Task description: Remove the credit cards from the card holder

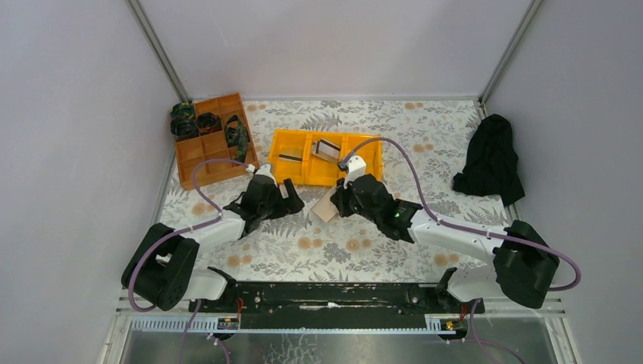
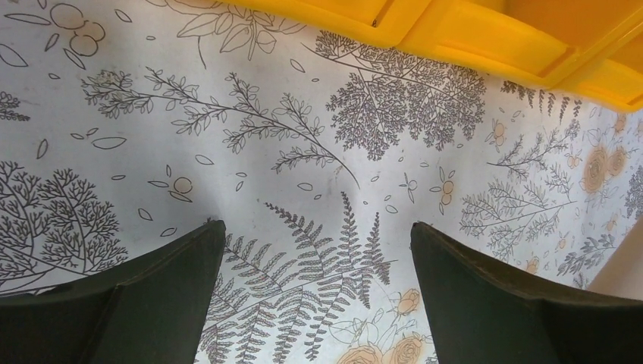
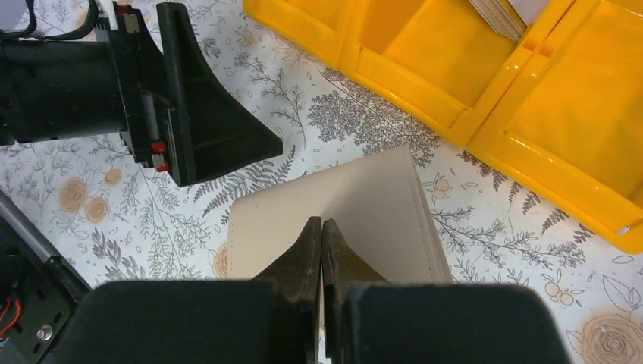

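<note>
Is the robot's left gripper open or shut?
Open. The left gripper has its fingers far apart, with only the table between them.

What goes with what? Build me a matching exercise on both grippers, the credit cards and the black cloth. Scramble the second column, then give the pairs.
1. left gripper
2. right gripper
3. credit cards
4. black cloth

A. beside the right wall
B. open above the bare tablecloth
C. inside the yellow bin
D. shut on the card holder

Pairs: 1-B, 2-D, 3-C, 4-A
</note>
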You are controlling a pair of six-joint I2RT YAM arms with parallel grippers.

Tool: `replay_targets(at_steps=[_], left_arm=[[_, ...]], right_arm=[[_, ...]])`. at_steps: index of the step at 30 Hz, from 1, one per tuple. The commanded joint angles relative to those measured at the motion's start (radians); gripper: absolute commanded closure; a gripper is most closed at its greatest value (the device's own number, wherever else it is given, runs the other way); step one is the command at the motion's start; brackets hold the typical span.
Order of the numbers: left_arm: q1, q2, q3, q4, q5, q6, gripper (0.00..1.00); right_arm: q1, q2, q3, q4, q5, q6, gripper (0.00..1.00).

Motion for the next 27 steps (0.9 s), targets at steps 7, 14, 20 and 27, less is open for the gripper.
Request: replay_targets(at_steps=[7,14,20,27], left_arm=[[0.008,-0.116,-0.097,0.205,0.146,-0.007,0.02],[0.005,-0.108,-0.207,0.563,0.39,-0.166,0.46],[-0.043,0.004,-0.209,0.692,0.463,-0.213,1.0],[-0.127,0.075,-0.189,0.74,0.472,-0.219,1.0]], right_arm=[[-0.005,0.189,0.014,0.064,-0.046,0.03,1.0],[-0.007,0.267,0.029,0.039,-0.037,0.031,1.0],[-0.007,0.287,0.03,0.044,-0.042,0.04,1.0],[-0.007,0.288,0.038,0.033,-0.025,0.031,1.0]])
